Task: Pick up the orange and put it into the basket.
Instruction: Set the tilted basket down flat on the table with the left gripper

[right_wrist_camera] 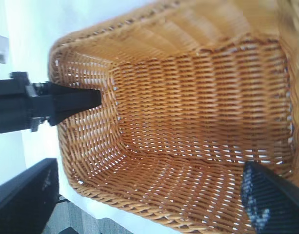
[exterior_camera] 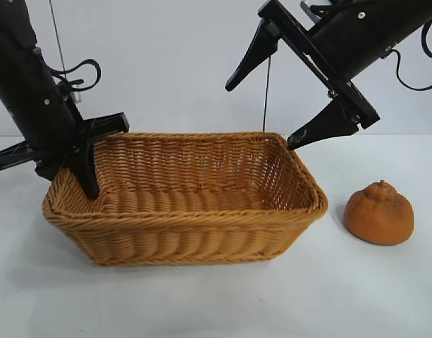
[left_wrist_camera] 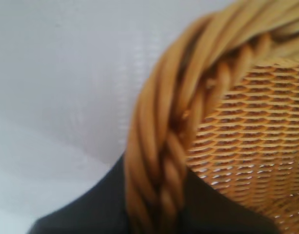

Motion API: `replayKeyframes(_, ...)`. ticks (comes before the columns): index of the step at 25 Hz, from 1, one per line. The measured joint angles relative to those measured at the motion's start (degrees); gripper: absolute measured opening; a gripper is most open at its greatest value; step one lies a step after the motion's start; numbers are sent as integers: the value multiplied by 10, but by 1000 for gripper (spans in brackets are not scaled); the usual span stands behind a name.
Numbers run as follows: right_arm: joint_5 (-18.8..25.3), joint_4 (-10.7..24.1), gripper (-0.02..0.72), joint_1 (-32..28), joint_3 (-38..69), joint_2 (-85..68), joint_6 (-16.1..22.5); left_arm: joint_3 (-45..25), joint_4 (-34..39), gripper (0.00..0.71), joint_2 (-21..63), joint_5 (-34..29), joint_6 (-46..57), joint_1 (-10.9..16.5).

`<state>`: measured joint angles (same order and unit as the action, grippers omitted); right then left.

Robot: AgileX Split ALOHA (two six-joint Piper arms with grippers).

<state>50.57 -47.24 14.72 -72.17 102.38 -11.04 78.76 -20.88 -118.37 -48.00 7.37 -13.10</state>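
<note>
Task not begun: orange lay ungrasped on the surface at lower right, beside the empty basket; left end effector pinched the basket's left rim; right end effector gaped wide above.

A large honey-tan rectangular basket of woven wicker has a slightly glossy finish, ribbed walls and a thick braided rim of smooth rounded strands. A dull orange-brown, dome-shaped citrus fruit has matt, bumpy, pitted skin and a knobby top. Both sit on a smooth, matt white table surface. The black robot arms look like hard matt plastic or metal, with thin glossy black cables.
</note>
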Motion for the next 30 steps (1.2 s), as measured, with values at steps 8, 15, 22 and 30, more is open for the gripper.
replayKeyframes(8,0,0,694,0,0,0,0,0,-2,86,-10,16,-21,0)
replayKeyframes(15,0,0,694,0,0,0,0,0,-2,86,-10,28,-22,0)
replayKeyframes(22,-1,0,694,0,0,0,0,1,-10,343,-10,37,-36,0)
replayKeyframes(30,-1,0,694,0,0,0,0,2,-12,634,1,8,-39,0)
